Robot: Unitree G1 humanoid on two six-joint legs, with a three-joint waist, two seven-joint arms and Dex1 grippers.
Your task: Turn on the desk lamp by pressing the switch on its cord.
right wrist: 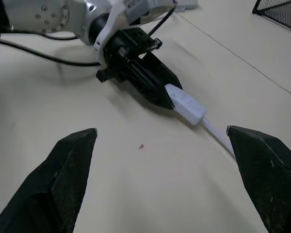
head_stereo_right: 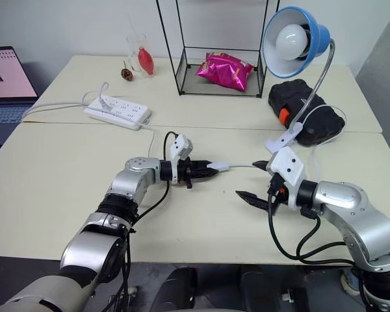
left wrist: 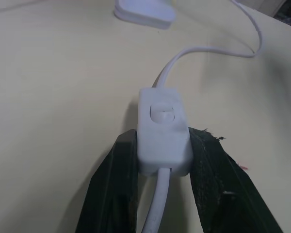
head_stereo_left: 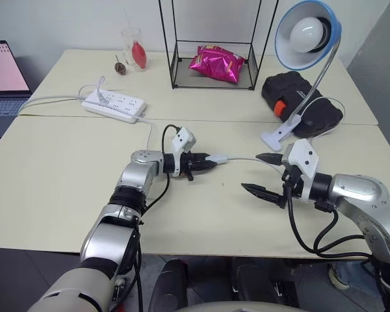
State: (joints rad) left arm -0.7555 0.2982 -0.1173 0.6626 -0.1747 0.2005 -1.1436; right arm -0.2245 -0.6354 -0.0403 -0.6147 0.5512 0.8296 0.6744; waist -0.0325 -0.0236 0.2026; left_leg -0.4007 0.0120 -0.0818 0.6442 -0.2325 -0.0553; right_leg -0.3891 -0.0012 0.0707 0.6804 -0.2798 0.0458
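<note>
- The left end effector (head_stereo_left: 205,166) is clamped on the switch (head_stereo_left: 216,158) by its sides, near the middle of the counter (head_stereo_left: 65,162), probably to steady it for a press.
- The right end effector (head_stereo_left: 263,174), at the switch's 3 o'clock, hangs wide apart, holding nothing.
- The desk lamp (head_stereo_left: 307,34), at 1 o'clock, looks unlit.
- The left wrist view shows the rocker uncovered and facing up; the cord (left wrist: 203,48) leaves the switch there.

Both arms are silver metal cylinders joined by black rings. A white angular camera housing sits just behind the fingers of the left gripper (head_stereo_left: 207,166) and of the right gripper (head_stereo_left: 261,174). Black cables loop from behind each housing back along the forearm. The fingers (right wrist: 70,167) are black, tapered wedges with a fine-textured surface. Small screws dot the silver wrist casing behind the left fingers.
</note>
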